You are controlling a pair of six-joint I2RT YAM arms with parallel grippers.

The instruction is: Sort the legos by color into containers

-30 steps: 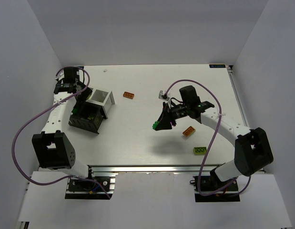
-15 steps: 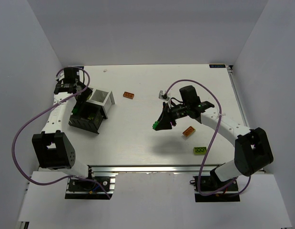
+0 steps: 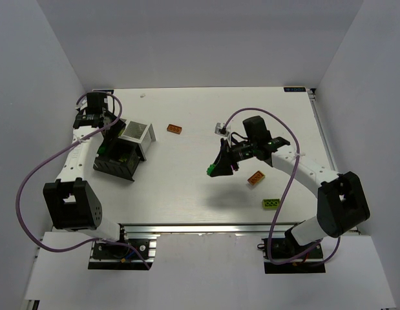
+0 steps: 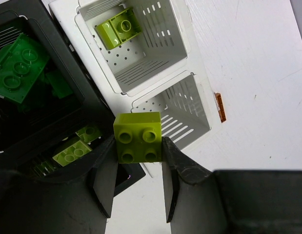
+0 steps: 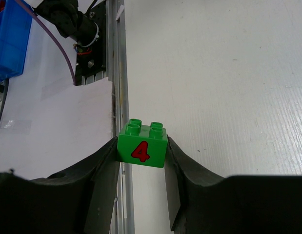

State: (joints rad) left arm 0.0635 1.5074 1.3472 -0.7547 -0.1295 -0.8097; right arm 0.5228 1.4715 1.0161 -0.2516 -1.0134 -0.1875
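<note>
Left gripper [image 4: 138, 148] is pinching a lime-green four-stud plastic brick [image 4: 137, 136] right above where the open-topped black plastic box [image 4: 92, 100] meets a slotted white plastic box [image 4: 190, 97]. A sloppy release could bounce it off a rim or into the wrong bin. Right gripper [image 5: 141, 153] clamps a green plastic brick with a red 4 [image 5: 141, 145] mid-air over the table, well apart from the boxes. If it heads over now, I reckon the arms could bump.
</note>
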